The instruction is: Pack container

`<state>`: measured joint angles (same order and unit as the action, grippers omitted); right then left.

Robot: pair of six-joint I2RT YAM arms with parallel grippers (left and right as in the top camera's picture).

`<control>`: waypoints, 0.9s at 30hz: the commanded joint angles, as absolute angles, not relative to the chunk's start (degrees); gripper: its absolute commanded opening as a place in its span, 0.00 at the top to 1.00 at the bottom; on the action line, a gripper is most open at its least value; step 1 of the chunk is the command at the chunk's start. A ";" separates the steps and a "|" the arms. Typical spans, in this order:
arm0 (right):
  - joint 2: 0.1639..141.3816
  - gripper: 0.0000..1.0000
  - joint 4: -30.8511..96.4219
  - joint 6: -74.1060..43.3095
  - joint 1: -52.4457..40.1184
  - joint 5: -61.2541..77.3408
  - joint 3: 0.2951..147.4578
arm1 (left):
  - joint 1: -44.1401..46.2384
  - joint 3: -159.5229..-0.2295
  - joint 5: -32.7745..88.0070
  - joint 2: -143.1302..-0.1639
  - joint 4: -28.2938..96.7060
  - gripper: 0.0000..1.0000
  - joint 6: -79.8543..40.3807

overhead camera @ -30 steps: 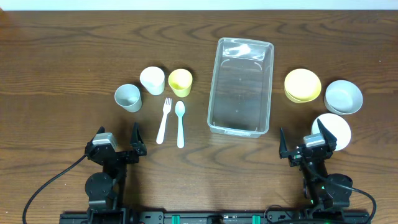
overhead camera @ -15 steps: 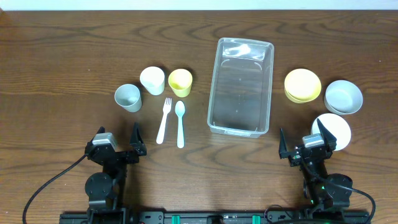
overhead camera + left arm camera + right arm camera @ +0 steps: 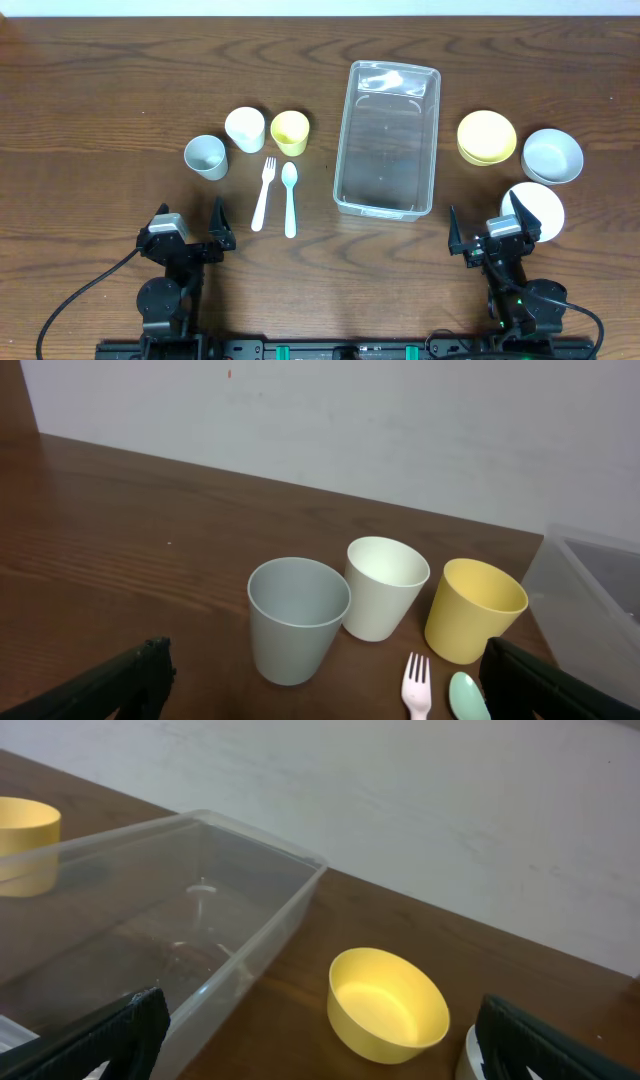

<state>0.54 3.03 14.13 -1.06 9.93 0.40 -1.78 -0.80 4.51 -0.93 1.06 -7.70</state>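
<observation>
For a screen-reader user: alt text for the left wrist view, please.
A grey cup, white cup and yellow cup stand upright together on a wooden table. A fork and spoon peek in below, the clear container at right.

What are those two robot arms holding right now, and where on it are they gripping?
Nothing. The left gripper and the right gripper are both open, with nothing between their fingers.
</observation>
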 commanded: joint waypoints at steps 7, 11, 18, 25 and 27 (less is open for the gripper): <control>0.64 0.01 2.70 -7.88 -1.52 18.87 0.32 | -2.07 -0.25 6.00 -1.04 3.60 0.02 -8.23; 0.80 0.01 3.14 -8.78 -1.50 18.61 1.63 | -2.07 -0.25 6.00 -1.04 3.60 0.02 -8.23; 14.28 0.01 19.44 -4.36 -0.99 -0.97 22.90 | -2.07 -0.25 6.00 -1.04 3.60 0.02 -8.23; 47.09 0.01 39.90 -1.56 3.73 -8.82 53.39 | -2.07 -0.25 6.00 -1.04 3.60 0.02 -8.23; 55.40 0.01 44.05 -0.89 5.39 -8.82 61.23 | -2.07 -0.25 6.00 -1.04 3.60 0.02 -8.23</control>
<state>46.81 41.54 -3.18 3.44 -5.10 53.84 -1.83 -1.10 4.54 -1.04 1.50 -7.75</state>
